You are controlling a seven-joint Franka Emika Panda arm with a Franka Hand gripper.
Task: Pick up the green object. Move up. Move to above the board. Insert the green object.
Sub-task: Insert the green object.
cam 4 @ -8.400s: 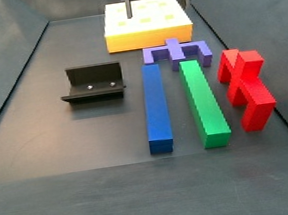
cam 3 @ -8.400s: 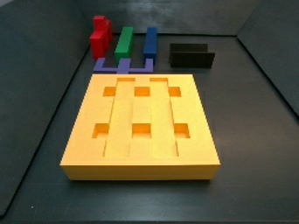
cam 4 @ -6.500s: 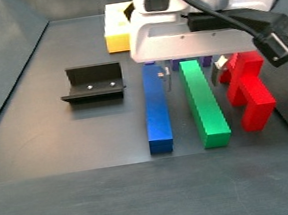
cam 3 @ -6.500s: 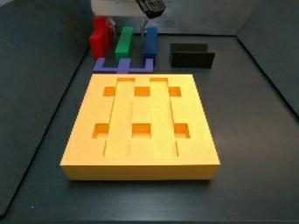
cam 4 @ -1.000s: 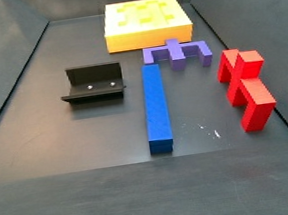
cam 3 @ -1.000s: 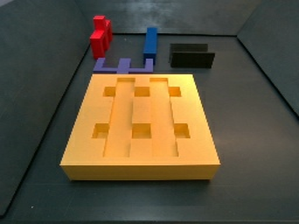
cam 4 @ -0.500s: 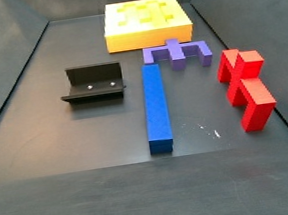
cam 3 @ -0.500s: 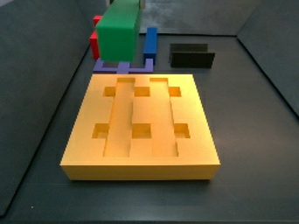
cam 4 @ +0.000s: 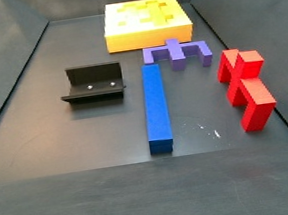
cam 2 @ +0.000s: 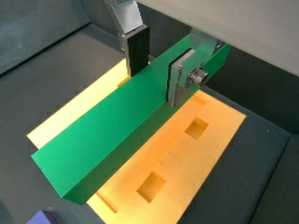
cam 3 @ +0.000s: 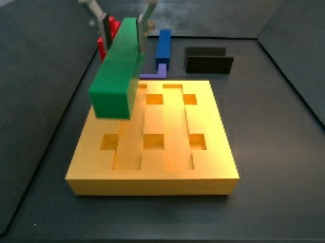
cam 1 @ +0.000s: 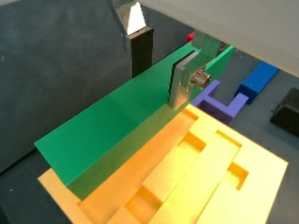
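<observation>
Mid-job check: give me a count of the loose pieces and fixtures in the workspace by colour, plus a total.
Green bar, held in the gripper above the board: 1
Yellow-orange board: 1
Blue bar: 1
Purple piece: 1
Red block: 1
Black fixture: 1
Total: 6

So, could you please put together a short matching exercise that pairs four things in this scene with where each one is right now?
Things:
1. green object
2. blue bar
3. fixture
4. red stepped block

Places:
A. lying on the floor between the fixture and the red stepped block
B. held in the claw above the board
C. on the floor at the far side of the blue bar from the fixture
D. standing on the floor beside the blue bar, apart from the board

Pairs: 1-B, 2-A, 3-D, 4-C
</observation>
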